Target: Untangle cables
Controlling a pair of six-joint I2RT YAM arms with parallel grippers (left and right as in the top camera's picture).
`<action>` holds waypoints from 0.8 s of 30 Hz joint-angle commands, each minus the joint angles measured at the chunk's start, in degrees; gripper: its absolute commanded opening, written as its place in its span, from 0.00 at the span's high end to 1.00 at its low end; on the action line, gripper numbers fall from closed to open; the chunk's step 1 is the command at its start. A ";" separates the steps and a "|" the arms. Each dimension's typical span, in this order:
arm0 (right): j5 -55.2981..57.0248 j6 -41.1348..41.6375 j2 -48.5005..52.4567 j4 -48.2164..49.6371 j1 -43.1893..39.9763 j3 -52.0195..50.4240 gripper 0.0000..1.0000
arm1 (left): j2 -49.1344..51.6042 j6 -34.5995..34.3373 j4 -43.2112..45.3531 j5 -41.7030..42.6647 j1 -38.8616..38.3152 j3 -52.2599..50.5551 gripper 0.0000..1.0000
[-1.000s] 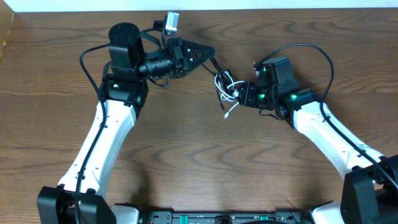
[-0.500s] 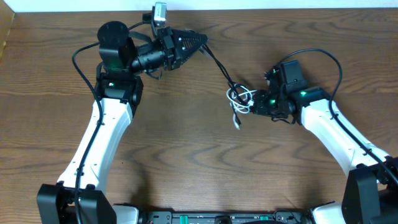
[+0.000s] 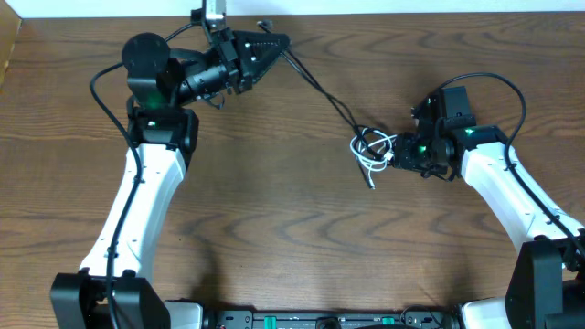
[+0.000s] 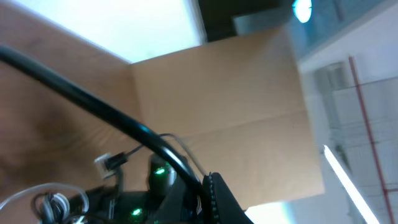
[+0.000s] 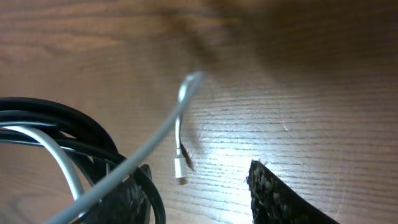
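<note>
The black cable [image 3: 320, 87] runs taut from my left gripper [image 3: 272, 43] near the table's far edge down to a small tangle of black and white cable [image 3: 370, 146] at the centre right. The left gripper [image 4: 202, 196] is shut on the black cable [image 4: 93, 102]. My right gripper [image 3: 398, 153] is right beside the tangle. In the right wrist view the gripper [image 5: 199, 199] has its jaws apart. Black loops [image 5: 74, 121] and the white cable [image 5: 161, 124] lie across its left finger [image 5: 127, 199]. A white plug [image 5: 181, 167] hangs between the fingers.
The wooden table [image 3: 292, 247] ends at a white strip just behind the left gripper. A tan cardboard box [image 3: 7, 55] stands at the far left edge. Thick black arm wires [image 3: 498, 87] loop over the right wrist. A loose white end [image 3: 370, 178] trails toward the table's middle.
My left gripper has moved back and left with the black cable, drawing it out longer. My right gripper has moved right, and the tangle has gone with it.
</note>
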 commanded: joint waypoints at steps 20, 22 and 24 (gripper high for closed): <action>-5.86 8.07 1.31 7.82 6.25 -0.72 0.57 | -0.57 47.67 -59.69 -44.26 -1.64 0.81 0.78; -5.95 11.56 3.17 11.08 8.70 -0.72 0.59 | -0.57 48.72 -62.86 -47.43 -1.64 0.81 0.56; -6.62 14.73 5.66 15.30 11.26 -0.72 0.59 | -0.57 53.24 -65.33 -47.41 -1.64 0.81 0.52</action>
